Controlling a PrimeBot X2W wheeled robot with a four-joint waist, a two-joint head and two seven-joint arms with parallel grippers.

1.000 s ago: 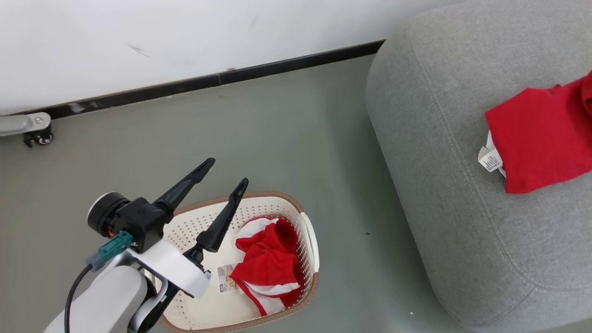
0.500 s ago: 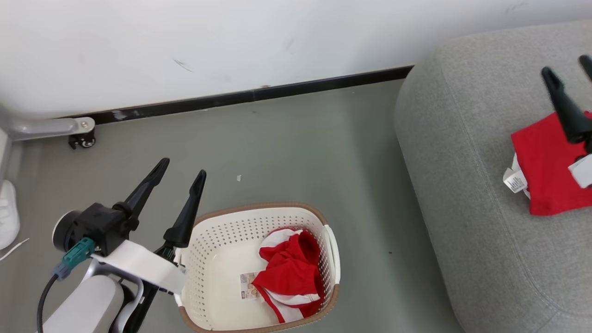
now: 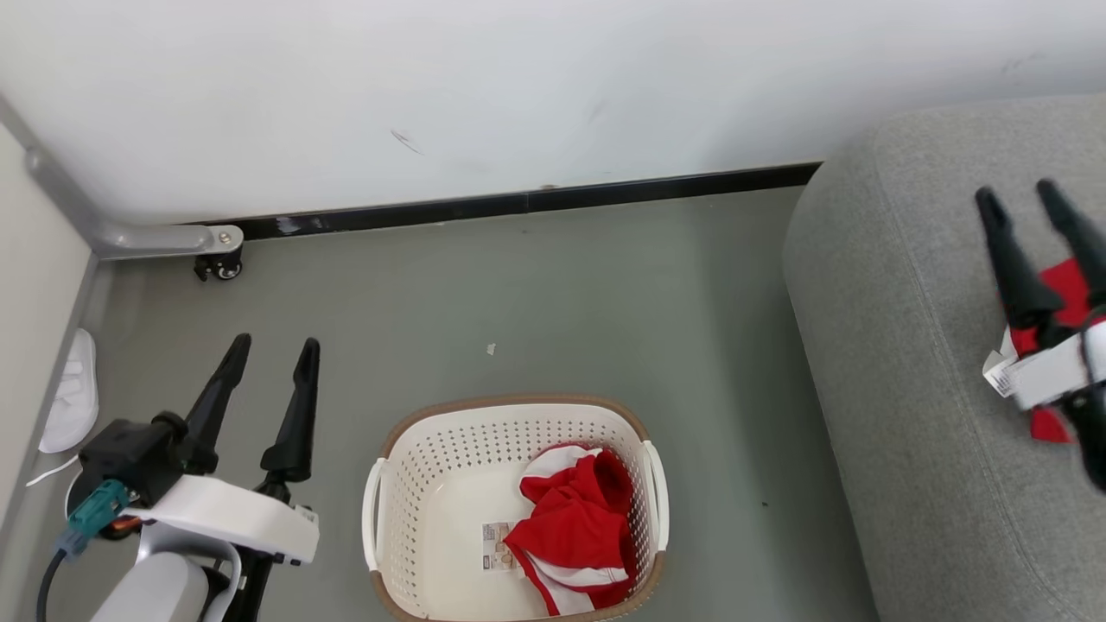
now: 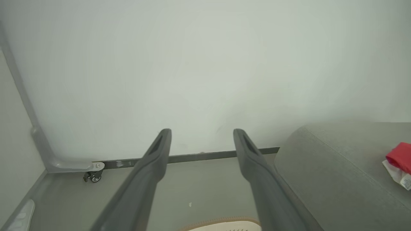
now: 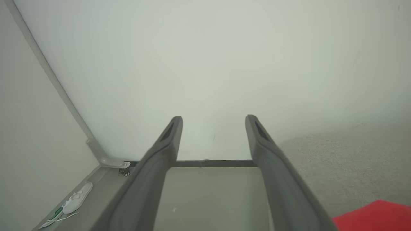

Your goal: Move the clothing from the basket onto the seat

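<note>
Head view: my left gripper [image 3: 270, 348] hangs over the floor [image 3: 562, 294] just left of the basket [image 3: 510, 403], fingers spread, nothing in them. The red clothing [image 3: 577, 529] is bunched against the basket's right wall, toward its near right corner, and partly covers the sticker [image 3: 497, 546]. My right gripper [image 3: 1018, 195] is over the seat [image 3: 899, 363], fingers apart and empty. Another red piece [image 3: 1064, 278] lies on the seat top under it, in from the rounded left edge.

Left wrist view: fingers wide, basket rim [image 4: 221, 222] at the bottom, red piece [image 4: 399, 153] on the seat far right.

Right wrist view: fingers wide, red piece [image 5: 375, 215] lower right on the seat.

Handling guess: the fabric is light, soft and floppy, so it will drape and could catch on the rim. I'd pinch the raised fold on top of the bunch, away from the wall, and lift high.
</note>
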